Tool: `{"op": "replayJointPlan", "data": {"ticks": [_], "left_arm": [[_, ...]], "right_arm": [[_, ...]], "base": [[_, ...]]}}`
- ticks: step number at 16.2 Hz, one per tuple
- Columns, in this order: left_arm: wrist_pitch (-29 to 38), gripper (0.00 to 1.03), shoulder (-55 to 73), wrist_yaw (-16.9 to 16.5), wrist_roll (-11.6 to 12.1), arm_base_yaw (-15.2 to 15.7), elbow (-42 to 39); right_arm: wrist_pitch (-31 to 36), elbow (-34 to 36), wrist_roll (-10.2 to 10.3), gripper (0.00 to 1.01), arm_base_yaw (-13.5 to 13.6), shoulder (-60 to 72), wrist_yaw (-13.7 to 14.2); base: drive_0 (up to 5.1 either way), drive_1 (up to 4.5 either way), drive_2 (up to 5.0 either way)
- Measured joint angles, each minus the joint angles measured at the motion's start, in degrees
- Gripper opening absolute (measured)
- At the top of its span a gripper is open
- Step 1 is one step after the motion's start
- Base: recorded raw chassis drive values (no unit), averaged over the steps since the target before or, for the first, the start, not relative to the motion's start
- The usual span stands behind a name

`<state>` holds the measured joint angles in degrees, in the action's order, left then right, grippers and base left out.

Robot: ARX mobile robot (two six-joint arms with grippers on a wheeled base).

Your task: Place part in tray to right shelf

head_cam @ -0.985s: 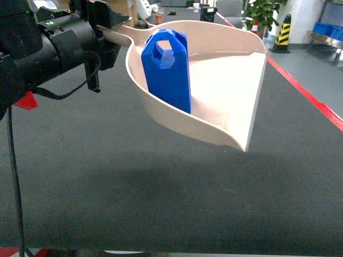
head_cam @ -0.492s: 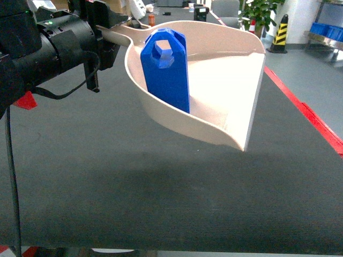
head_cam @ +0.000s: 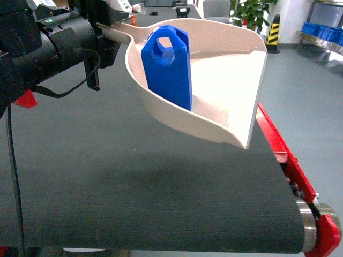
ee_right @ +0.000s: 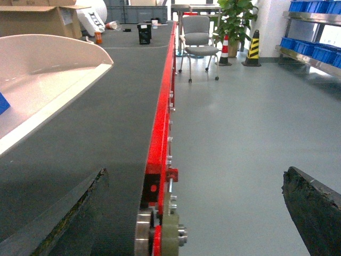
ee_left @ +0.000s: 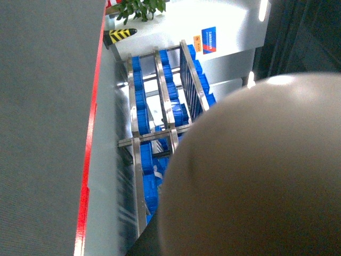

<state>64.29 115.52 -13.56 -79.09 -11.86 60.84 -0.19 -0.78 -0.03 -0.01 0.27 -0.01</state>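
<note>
Your left gripper [head_cam: 107, 29] grips the handle of the tray [head_cam: 225, 115], so keep the tray level while carrying it over the belt [head_cam: 134, 187], since the part [head_cam: 169, 67] stands upright inside it and looks likely to tip; the right gripper [ee_right: 197, 208] hangs open beside the belt.

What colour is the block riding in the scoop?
Bright blue. The block stands out against the pale beige scoop, best in the head view.

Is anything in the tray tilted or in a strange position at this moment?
Yes. The part stands on end against the tray's left curved wall rather than lying flat. The tray is held in the air above the belt, so the part might tip over.
</note>
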Motion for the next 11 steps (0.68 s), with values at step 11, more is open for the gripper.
{"op": "replayJointPlan", "data": {"ticks": [11], "left_arm": [[-0.44,0.14,-0.09,-0.02,0.00,0.00,0.00]], "right_arm": [[-0.11,0.00,0.00,0.98,0.00,0.00,0.00]], "base": [[5.0,-2.44,-2.4]]}}
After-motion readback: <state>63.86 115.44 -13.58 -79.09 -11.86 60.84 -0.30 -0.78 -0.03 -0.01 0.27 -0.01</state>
